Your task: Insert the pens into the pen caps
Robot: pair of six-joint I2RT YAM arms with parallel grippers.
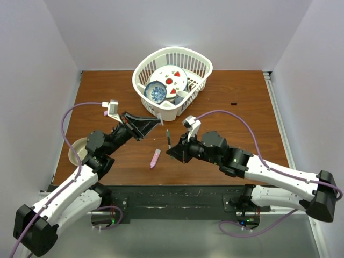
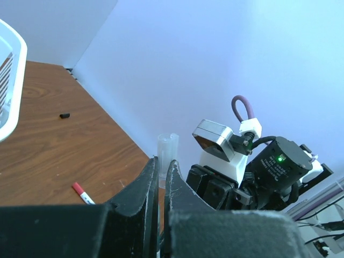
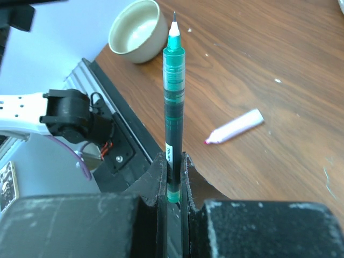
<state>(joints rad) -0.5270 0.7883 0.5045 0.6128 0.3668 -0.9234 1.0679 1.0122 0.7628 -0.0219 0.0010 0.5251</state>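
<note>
My left gripper point(image 1: 156, 123) point(image 2: 163, 164) is shut on a pale translucent pen cap point(image 2: 167, 153), held above the table with its open end sticking out past the fingertips. My right gripper point(image 1: 173, 150) point(image 3: 172, 158) is shut on the lower end of a thin dark green pen point(image 3: 173, 97) point(image 1: 168, 138), whose fine tip points away toward the left gripper. The pen tip and the cap are a short way apart. A stubby pink marker point(image 1: 155, 158) point(image 3: 235, 127) lies on the table between the arms. A white pen with a red tip point(image 2: 83, 194) lies on the table. A small black cap point(image 1: 234, 103) point(image 2: 65, 115) lies at the far right.
A white basket point(image 1: 200, 64) point(image 2: 11, 107) with plates and a cup stands at the back centre. A beige bowl point(image 1: 78, 150) point(image 3: 138, 22) sits at the left edge beside the left arm. The table is brown wood point(image 1: 247, 129), with white walls around it.
</note>
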